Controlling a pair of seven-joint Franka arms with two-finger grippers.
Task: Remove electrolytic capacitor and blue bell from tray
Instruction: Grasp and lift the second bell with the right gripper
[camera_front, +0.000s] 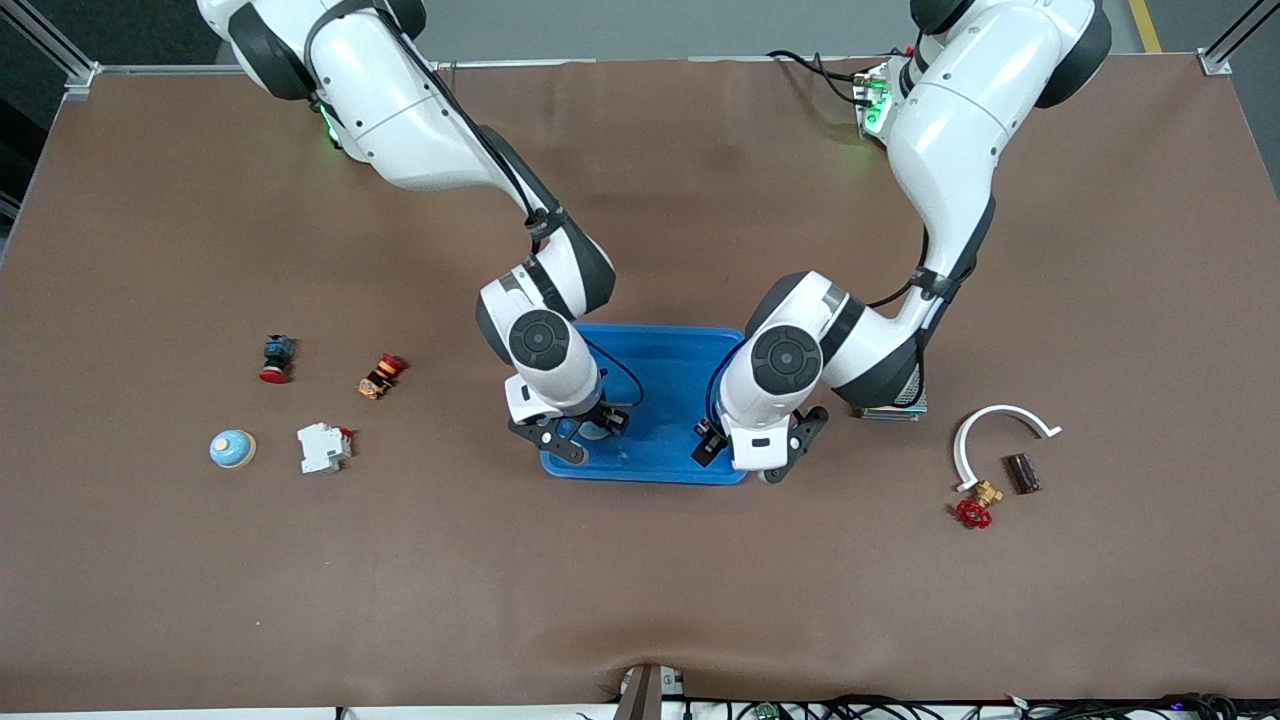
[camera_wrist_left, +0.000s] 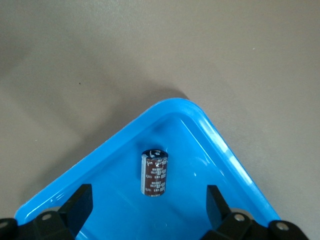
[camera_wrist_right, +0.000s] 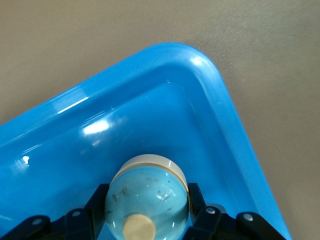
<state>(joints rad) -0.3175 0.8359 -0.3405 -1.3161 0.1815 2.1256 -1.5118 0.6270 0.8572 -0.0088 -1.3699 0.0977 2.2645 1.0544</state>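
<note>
We see loose items scattered on the brown counter (camera_front: 640, 600). Toward the right arm's end lie a second blue bell (camera_front: 232, 449), a white breaker (camera_front: 323, 447), a red-capped button (camera_front: 275, 359) and an orange switch (camera_front: 380, 376). Toward the left arm's end lie a white curved clip (camera_front: 990, 435), a brass valve with a red wheel (camera_front: 978, 505) and a small dark block (camera_front: 1022, 473). None of them blocks the blue tray (camera_front: 660, 350) in the middle.

Both arms bend down over the tray's near edge. The right pincer (camera_wrist_right: 147, 212) is clamped on the bell (camera_wrist_right: 147, 197), low inside a tray corner. The left pincer (camera_wrist_left: 147, 212) hangs with fingers apart over the capacitor (camera_wrist_left: 154, 173), which stands free in the tray's other near corner.
</note>
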